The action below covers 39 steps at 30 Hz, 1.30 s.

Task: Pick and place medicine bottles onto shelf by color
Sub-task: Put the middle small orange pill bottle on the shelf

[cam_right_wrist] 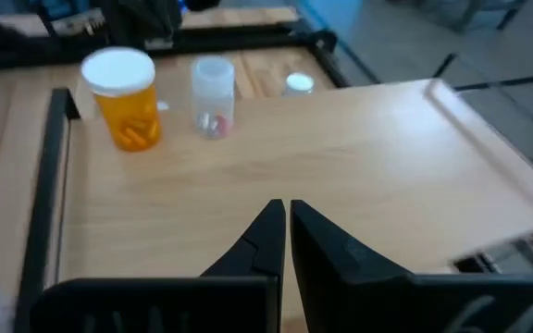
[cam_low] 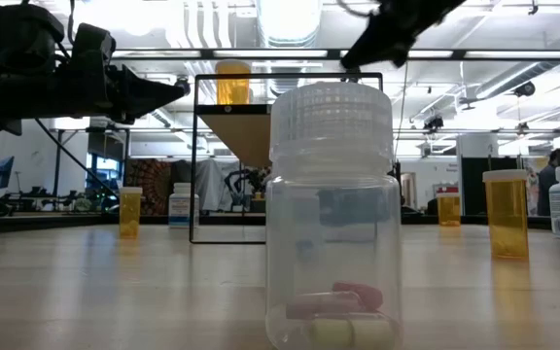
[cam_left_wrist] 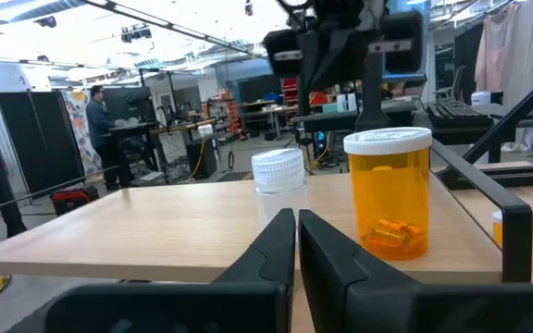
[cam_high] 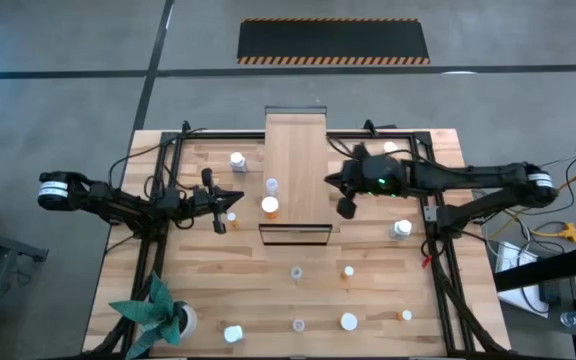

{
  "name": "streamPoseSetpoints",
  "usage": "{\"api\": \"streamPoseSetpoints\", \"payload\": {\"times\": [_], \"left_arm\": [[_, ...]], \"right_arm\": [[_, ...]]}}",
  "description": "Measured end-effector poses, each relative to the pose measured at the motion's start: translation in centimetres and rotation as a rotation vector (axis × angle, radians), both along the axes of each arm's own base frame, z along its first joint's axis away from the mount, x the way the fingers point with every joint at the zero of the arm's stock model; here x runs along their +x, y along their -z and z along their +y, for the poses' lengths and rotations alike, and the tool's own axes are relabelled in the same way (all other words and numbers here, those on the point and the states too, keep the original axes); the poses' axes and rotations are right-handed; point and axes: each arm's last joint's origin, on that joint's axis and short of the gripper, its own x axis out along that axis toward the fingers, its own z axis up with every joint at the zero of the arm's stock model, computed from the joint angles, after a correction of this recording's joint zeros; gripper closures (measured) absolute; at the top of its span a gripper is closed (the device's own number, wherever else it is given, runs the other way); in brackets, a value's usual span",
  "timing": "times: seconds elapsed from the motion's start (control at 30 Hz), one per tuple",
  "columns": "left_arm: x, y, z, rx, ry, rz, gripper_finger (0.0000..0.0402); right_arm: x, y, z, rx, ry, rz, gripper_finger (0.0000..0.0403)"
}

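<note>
A: Butcher-block table [cam_high: 368,300] on a grey concrete floor, workshop benches and racks behind. Pale shelf [cam_high: 298,170] at the middle of the table, dark frame at its ends.

B: On the shelf?

A: Two so far, both near the left edge: an orange bottle [cam_high: 269,206] toward the front end, a clear bottle [cam_high: 271,185] just behind it. Apart from each other, both upright, both white-capped.

B: And the left end effector [cam_high: 236,197]?

A: Just off the shelf's left edge, level with the orange bottle, fingers pressed together, empty. Seen from its wrist, the orange bottle [cam_left_wrist: 391,194] close ahead, slightly to one side of the fingertips, clear bottle [cam_left_wrist: 278,171] farther back.

B: Right end effector [cam_high: 333,181]?

A: Over the shelf's right edge, likewise pressed together and empty. Well apart from both shelf bottles, across the board's width.

B: The rest of the bottles?

A: Scattered on the table: a white one [cam_high: 237,159] left of the shelf, another [cam_high: 401,229] by the right frame, several small ones along the near side. One clear bottle [cam_low: 333,219] with capsules inside, right in front of the low camera. Potted plant [cam_high: 158,312] at the near left corner.
</note>
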Motion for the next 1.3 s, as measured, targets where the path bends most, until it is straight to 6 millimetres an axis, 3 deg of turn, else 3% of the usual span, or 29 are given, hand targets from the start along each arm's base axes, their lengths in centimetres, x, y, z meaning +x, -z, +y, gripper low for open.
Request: {"api": "streamPoseSetpoints", "payload": {"times": [0.13, 0.3, 0.67, 0.83, 1.07, 1.3], "left_arm": [[0.0, 0.0, 0.0, 0.0, 0.0, -0.002, 0.04], [0.0, 0.0, 0.0, 0.001, 0.0, -0.002, 0.04], [0.0, 0.0, 0.0, 0.001, 0.0, -0.002, 0.04], [0.0, 0.0, 0.0, 0.001, 0.0, -0.002, 0.04], [0.0, 0.0, 0.0, 0.007, -0.002, 0.0, 0.04], [0.0, 0.0, 0.0, 0.011, -0.003, 0.001, 0.04]], "right_arm": [[-2.0, -0.2, 2.1, -0.002, 0.062, -0.013, 0.039], [-3.6, 0.7, 5.0, 0.054, 0.141, 0.092, 0.039], [-3.0, 3.3, 11.1, 0.218, 0.191, 0.212, 0.0382], [-2.6, 3.9, 12.9, 0.269, 0.265, 0.295, 0.0338], [-1.3, 3.2, 14.8, 0.327, 0.343, 0.383, 0.0253], [-0.6, 5.3, 15.8, 0.426, 0.461, 0.491, 0.0189]]}}
